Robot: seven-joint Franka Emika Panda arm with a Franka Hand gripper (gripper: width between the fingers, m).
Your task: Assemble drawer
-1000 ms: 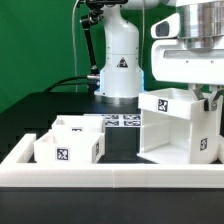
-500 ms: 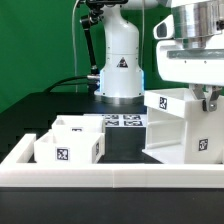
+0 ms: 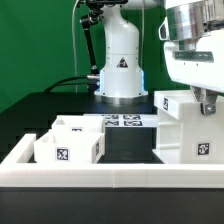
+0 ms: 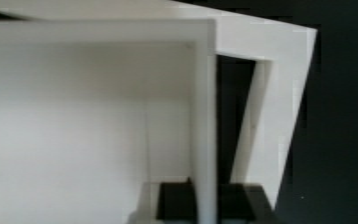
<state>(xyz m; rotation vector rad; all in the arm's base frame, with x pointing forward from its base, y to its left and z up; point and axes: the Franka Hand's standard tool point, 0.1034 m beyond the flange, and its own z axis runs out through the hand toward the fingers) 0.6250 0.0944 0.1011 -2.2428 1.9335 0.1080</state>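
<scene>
Grips, seemingly, a thin upright wall of the large white hollow plastic casing point(image 3: 185, 135), clamped between the black pads point(image 4: 174, 206) of the gripper point(image 4: 208, 205). Could pivot or slip in so narrow a pinch, then tip. Leaves two small white rectangular plastic trays point(image 3: 68, 146) well aside from the jaws.

The casing point(image 3: 185, 132) runs off the exterior view's right edge and hides the tip of the claw's far finger; the rear tray point(image 3: 77, 125) sits partly behind the front tray point(image 3: 68, 148); the marker board point(image 3: 124, 120) is partly covered. In the wrist view the casing is blurred and cropped, only dark fingertips point(image 4: 176, 200) showing.
</scene>
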